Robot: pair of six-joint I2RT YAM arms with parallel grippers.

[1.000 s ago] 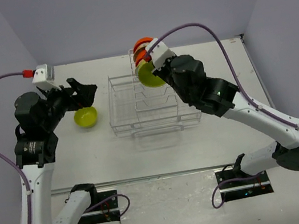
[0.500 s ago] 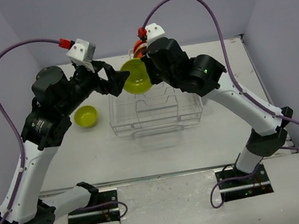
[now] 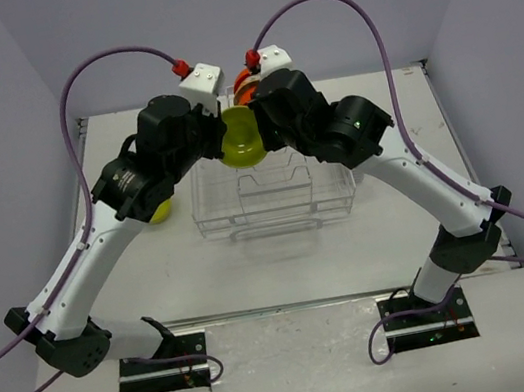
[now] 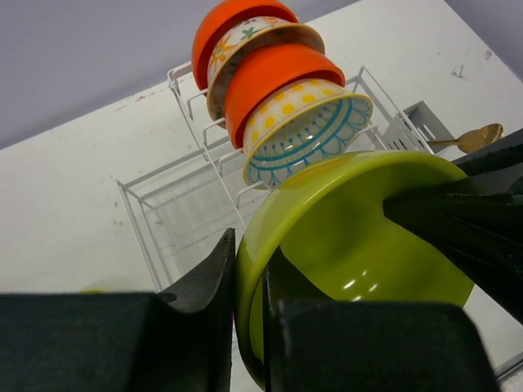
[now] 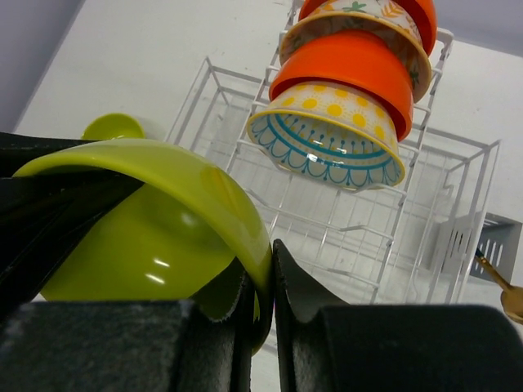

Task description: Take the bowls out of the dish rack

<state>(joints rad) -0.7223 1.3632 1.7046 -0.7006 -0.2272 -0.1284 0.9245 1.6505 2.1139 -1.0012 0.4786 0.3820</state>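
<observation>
Gripping state, left gripper (image 4: pixel 249 265): closed on the rim of the held lime-green bowl (image 3: pixel 239 139), one finger inside the wall and one outside.
Gripping state, right gripper (image 5: pixel 263 273): clamped on the opposite rim of the same bowl, wall pinched between both fingers.
Held lime-green bowl, position: suspended in the air between the two wrists, above the far part of the dish rack (image 3: pixel 274 204), clear of the wires.
Racked bowls (image 4: pixel 278 82): four in a row, on edge, in the taller slotted section at the far end of the rack.
Racked bowls, order from the far end: orange-red, cream with flower pattern, orange-red, cream with yellow dots and teal lines.
Second lime-green bowl (image 5: pixel 113 126): upright on the table (image 3: pixel 154 276), left of the rack, partly covered by the left arm in the top view.
Cutlery cup (image 5: pixel 482 245): grey, on the right side of the rack; a gold spoon (image 4: pixel 474 139) protrudes from it.
</observation>
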